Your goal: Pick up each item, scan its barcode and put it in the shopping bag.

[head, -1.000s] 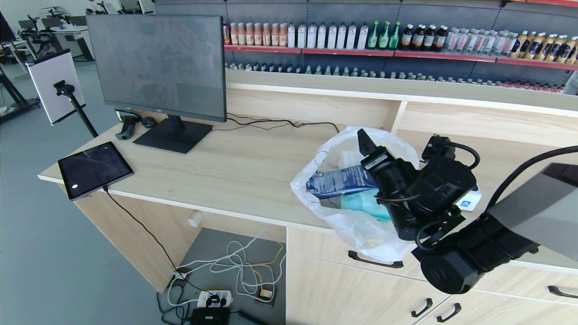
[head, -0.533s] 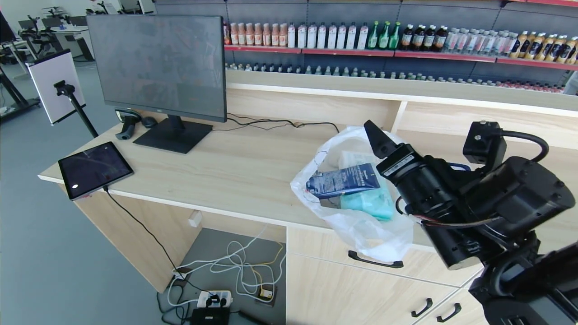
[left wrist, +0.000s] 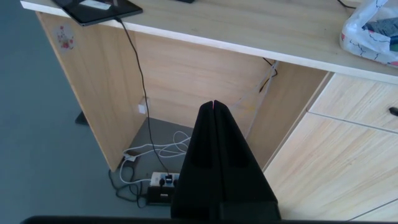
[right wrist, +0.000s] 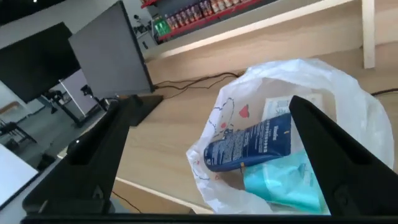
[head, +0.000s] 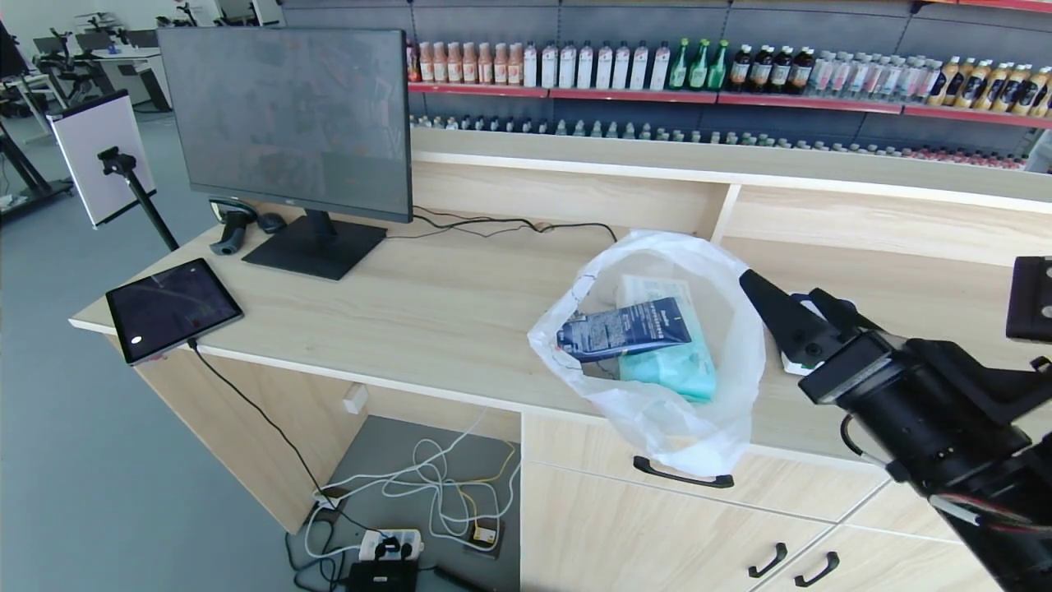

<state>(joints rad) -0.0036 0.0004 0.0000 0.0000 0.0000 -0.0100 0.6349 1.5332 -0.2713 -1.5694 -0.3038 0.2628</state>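
Note:
The white plastic shopping bag [head: 723, 329] stands open on the wooden counter [head: 444, 304] near its front edge. Inside lie a dark blue pack [head: 625, 329], a teal pack [head: 670, 368] and a pale packet [head: 649, 288]. My right gripper [head: 779, 285] hangs just right of the bag, open with nothing between its fingers. In the right wrist view the gripper [right wrist: 208, 102] points at the bag [right wrist: 249, 118] with the blue pack [right wrist: 249, 146] in it. My left gripper [left wrist: 213, 106] is shut and empty, low in front of the counter's side panel.
A monitor [head: 288, 123], a handheld scanner [head: 230, 228] and a tablet [head: 173, 308] occupy the counter's left end. A small white object [head: 787, 363] lies on the counter beside the bag, under my right gripper. Bottle shelves [head: 723, 74] line the back wall. Cables [head: 427, 485] lie on the floor.
My right arm has drawn back from over the bag, to the right and higher, uncovering the bag. The items in the bag have stayed put.

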